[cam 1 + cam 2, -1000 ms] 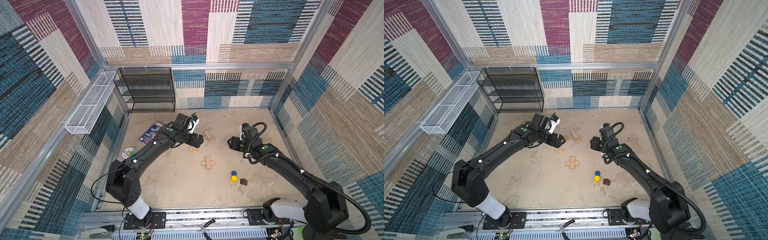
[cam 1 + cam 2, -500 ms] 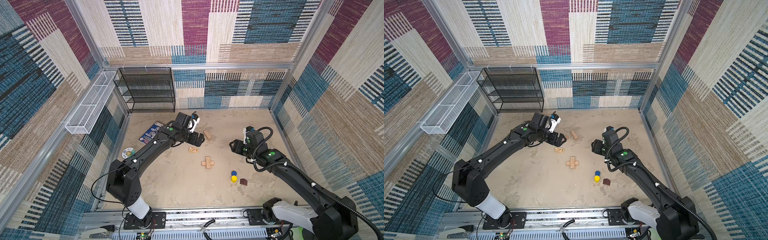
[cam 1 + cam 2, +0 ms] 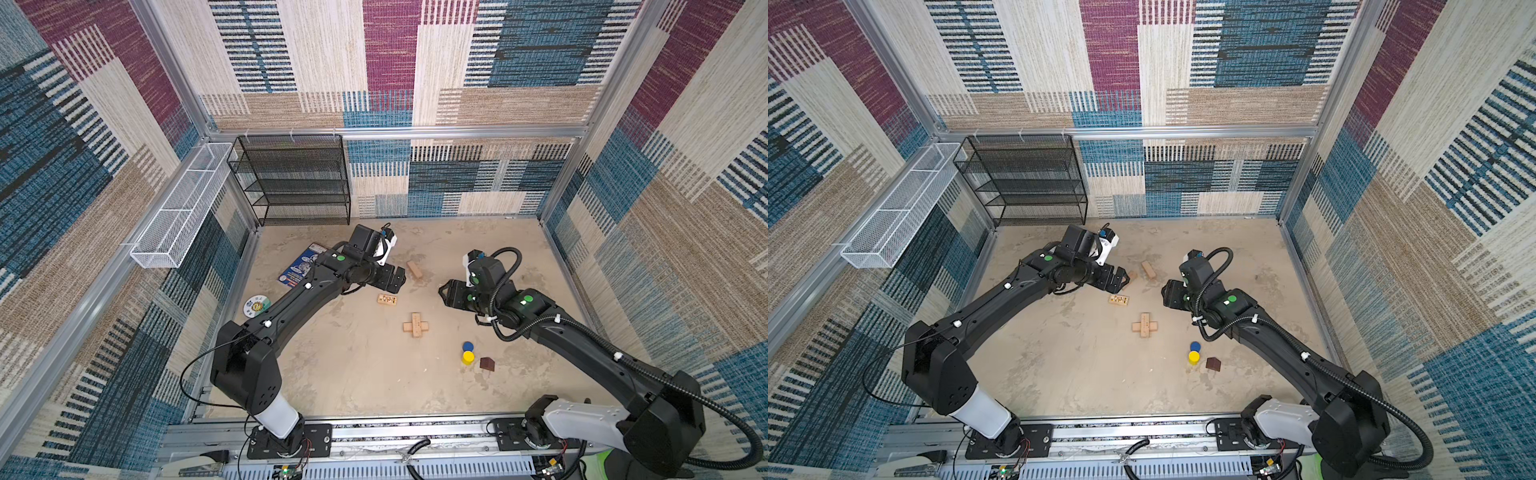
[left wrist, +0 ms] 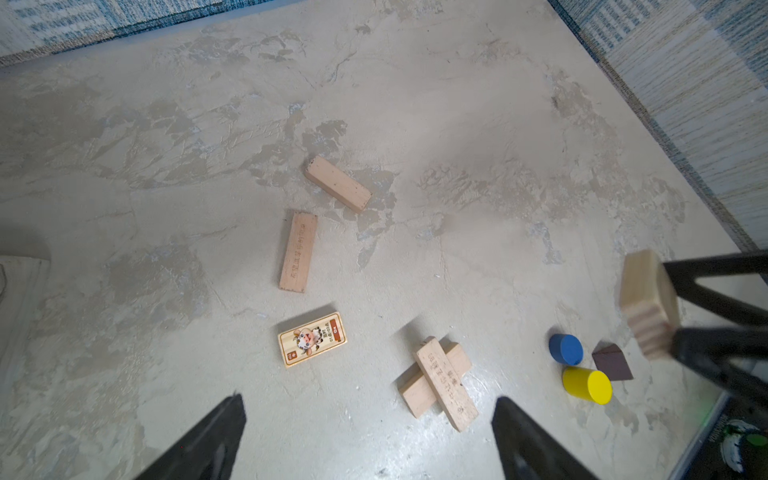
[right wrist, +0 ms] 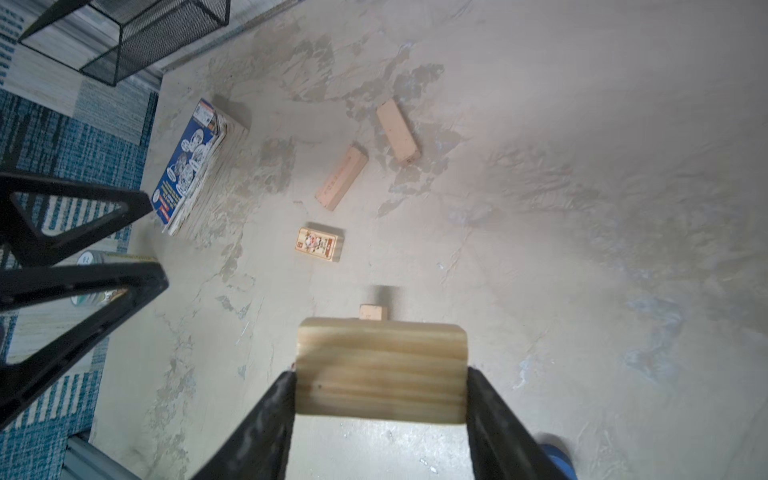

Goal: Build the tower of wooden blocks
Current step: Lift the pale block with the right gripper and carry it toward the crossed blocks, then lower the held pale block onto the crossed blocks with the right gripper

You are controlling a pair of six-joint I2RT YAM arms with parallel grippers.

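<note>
Right wrist view: the right gripper (image 5: 380, 374) has the held bar (image 5: 381, 370) pinched by its ends between both fingers, up off the tabletop (image 5: 582, 208).
Tower (image 3: 415, 326): two pale bars, one crossed flat over the other, near the middle of the tabletop. The right gripper's bar hangs apart from it, off toward the back and right.
Loose bars: three, all lying flat between the tower and the back edge. The printed bar (image 4: 311, 339) is closest to the tower, then comes the near plain bar (image 4: 298, 251), then the far plain bar (image 4: 337, 183).
Bar count: six. One held, two crossed, three loose.
Coloured pieces: three, one of each. Blue disc (image 3: 468, 346), yellow cylinder (image 3: 468, 356) and dark-brown house piece (image 3: 487, 364) sit bunched just beside one another, right of the tower and nearer the front edge.
Left gripper (image 4: 370, 401): jaws flung wide, nothing between them. In both top views it hangs over the near plain bar.
Left edge: one blue packet (image 3: 301, 266) and one round jar (image 3: 256, 306).
Back-left corner: one black wire shelf (image 3: 299, 183).
</note>
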